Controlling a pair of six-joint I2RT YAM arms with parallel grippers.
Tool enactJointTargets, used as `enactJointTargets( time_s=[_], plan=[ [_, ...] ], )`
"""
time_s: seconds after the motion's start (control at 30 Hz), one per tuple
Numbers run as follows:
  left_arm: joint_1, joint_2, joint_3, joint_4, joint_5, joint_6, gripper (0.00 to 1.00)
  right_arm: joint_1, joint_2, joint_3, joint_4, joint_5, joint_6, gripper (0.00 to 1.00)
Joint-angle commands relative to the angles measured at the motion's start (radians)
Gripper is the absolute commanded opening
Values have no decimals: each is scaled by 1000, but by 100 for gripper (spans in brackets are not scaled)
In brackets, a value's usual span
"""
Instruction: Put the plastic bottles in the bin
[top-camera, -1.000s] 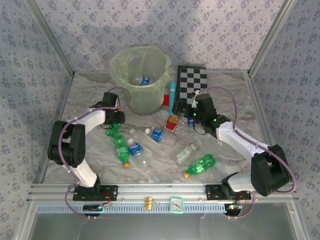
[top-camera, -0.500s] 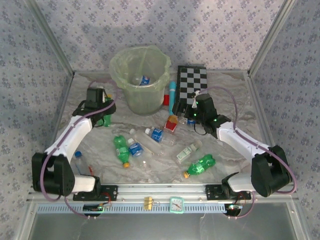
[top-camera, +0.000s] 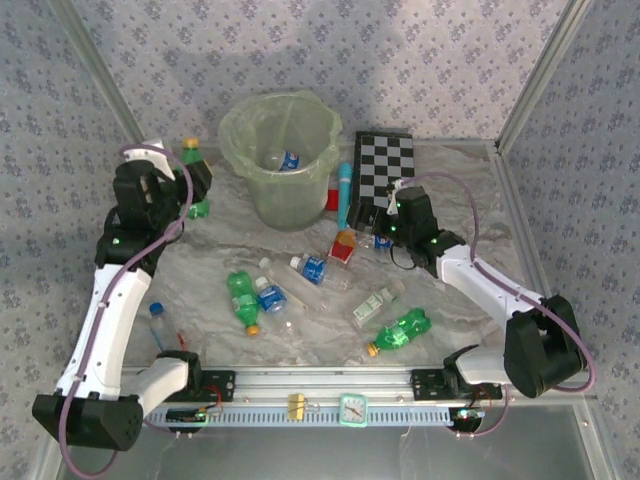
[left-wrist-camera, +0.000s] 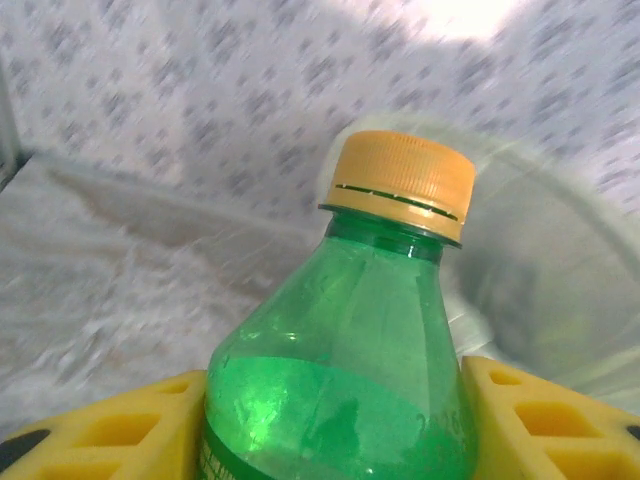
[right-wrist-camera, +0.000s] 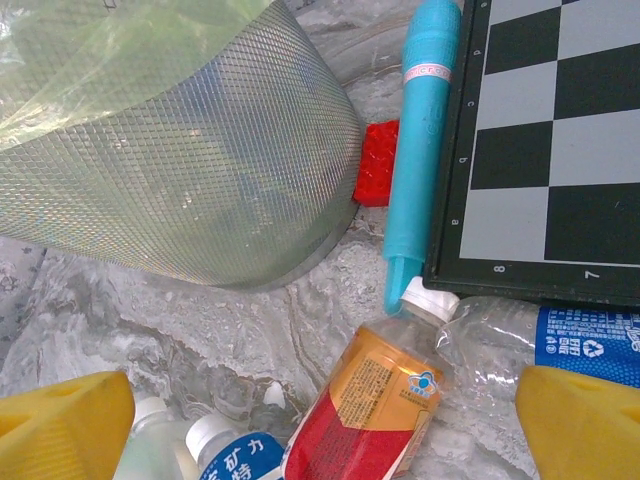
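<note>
Up left of the bin (top-camera: 283, 200), well above the table (top-camera: 190, 280), L gripper (top-camera: 190, 182) has 1 green bottle (left-wrist-camera: 340, 390) clamped betw. its yellow pads (left-wrist-camera: 540, 420). The orange cap (left-wrist-camera: 400, 185) is up and the body roughly upright. Jaws are part-closed, just as wide as the bottle body, and it looks a firm hold to me. Step in hand, as I read it: carry this 1 over the rim and let it go. To do that well I'd swing twd the bin at this height, w/ the bottle's base above the rim and the loose bag liner (top-camera: 245, 135). I'd stop over the middle of the opening, not the edge, then open fully and wait for the drop before pulling back. Grip is on the body below the shoulder, so a tilt is possible; smooth move, no jerks. 1 blue-label bottle (top-camera: 288, 160) lies at the bin's bottom, so plenty of room. R gripper (top-camera: 385, 228) hangs low nr the checkerboard (top-camera: 385, 160), jaws spread wide, grasping nothing. Its wrist cam shows a red-labelled bottle (right-wrist-camera: 365, 410) lying betw. the fingertips, white cap just beside the tip of the teal tube (right-wrist-camera: 420, 130). I'd park R until L is clear of the bin. Several more bottles lie on the table betw. the arms.
</note>
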Motion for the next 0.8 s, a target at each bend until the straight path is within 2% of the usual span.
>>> enactJointTargets(
  time_s=[0.0,0.17,0.4,0.63,0.77],
  plan=[
    [3,31,90,118,156,-72,52,-10,-27,-12,-3,-12,-12,100],
    [-30,146,199,236,249,-130,52,-25,-58,-35,-8,-12,11,100],
    [-150,376,400,251,241,-74,51,-64,-115,-97,51,-61,1,100],
    [-207,615,570,166,219,-30,51,-69,-190,-153,62,0,-28,100],
    [-246,747,696,39,184,36,52,-66,-235,-185,66,36,-45,100]
  ],
)
